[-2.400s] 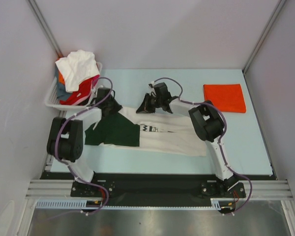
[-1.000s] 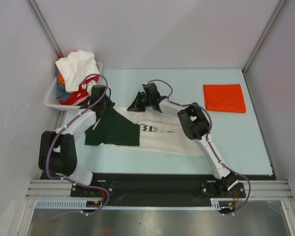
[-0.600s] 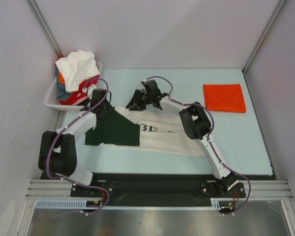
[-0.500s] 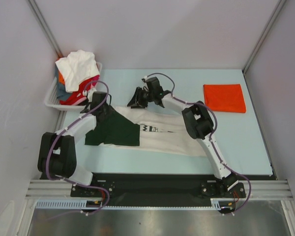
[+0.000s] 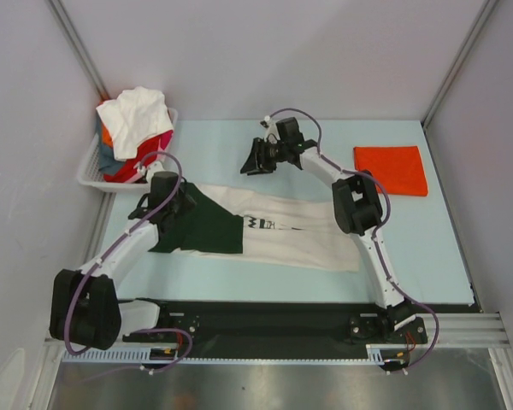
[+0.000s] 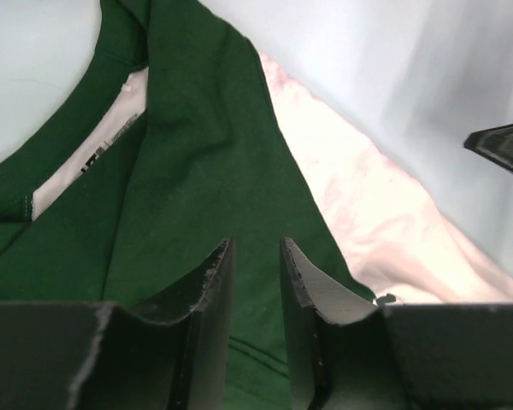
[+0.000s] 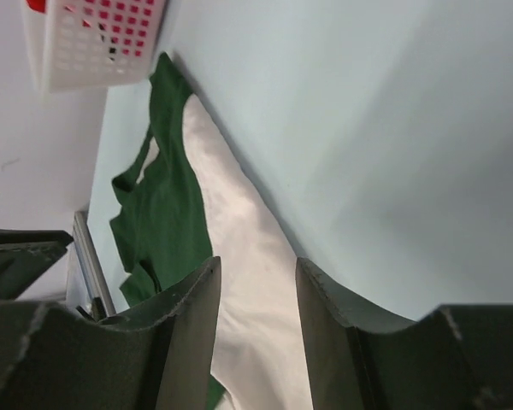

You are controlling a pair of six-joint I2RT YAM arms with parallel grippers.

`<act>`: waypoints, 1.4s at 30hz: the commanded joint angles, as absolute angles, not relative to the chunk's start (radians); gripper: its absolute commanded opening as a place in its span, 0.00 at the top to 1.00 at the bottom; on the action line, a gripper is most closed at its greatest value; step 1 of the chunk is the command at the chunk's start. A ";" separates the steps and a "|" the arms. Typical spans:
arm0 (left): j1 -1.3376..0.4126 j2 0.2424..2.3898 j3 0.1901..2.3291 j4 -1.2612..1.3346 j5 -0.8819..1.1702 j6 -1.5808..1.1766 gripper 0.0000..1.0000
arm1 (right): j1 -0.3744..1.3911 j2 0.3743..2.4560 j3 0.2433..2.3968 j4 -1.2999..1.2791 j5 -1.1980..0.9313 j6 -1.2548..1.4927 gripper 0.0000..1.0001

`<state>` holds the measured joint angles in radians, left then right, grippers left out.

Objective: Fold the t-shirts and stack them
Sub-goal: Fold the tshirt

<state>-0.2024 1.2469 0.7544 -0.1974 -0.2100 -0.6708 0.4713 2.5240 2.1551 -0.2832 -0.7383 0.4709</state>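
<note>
A cream t-shirt (image 5: pixel 291 235) with dark green shoulders (image 5: pixel 201 226) lies spread flat across the table's middle, its print facing up. My left gripper (image 5: pixel 165 208) hovers over the green shoulder part (image 6: pixel 197 171), with its jaws a little apart and nothing between them (image 6: pixel 255 248). My right gripper (image 5: pixel 255 160) is above the bare table just beyond the shirt's far edge, open and empty (image 7: pixel 256 269). The right wrist view shows the cream cloth (image 7: pixel 235 239) below it. A folded orange-red t-shirt (image 5: pixel 391 169) lies at the far right.
A white slotted basket (image 5: pixel 90 173) at the far left holds a heap of shirts, with a white one (image 5: pixel 135 115) on top and red and orange ones under it. It also shows in the right wrist view (image 7: pixel 94 43). Grey walls close in the light blue table (image 5: pixel 427 248).
My right gripper has left the shirt's far edge and moved up and farther away from me. My left gripper has drawn back toward me over the green shoulder. The shirt lies as before.
</note>
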 commanded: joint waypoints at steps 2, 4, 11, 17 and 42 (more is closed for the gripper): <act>-0.209 1.180 0.716 -0.186 -0.175 -0.632 0.65 | 0.476 2.523 2.131 -0.351 -0.773 0.370 0.54; -0.209 1.167 0.700 -0.173 -0.163 -0.632 0.64 | 0.466 2.501 2.077 -0.331 -0.785 0.373 0.54; -0.227 1.278 0.730 -0.101 -0.051 -0.635 0.64 | 0.436 2.277 1.757 -0.195 -0.707 0.376 0.54; -0.337 1.475 0.909 -0.089 -0.008 -0.630 0.64 | 0.420 2.042 1.432 -0.009 -0.667 0.471 0.56; -0.485 1.832 1.100 -0.063 0.106 -0.634 0.79 | 0.518 2.022 1.215 -0.063 -0.627 0.472 0.80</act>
<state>-0.4759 1.8126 1.0691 -0.0914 0.0788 -0.6456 0.4900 2.0403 1.2503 -0.0521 -0.6132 0.4774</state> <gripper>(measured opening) 0.215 0.209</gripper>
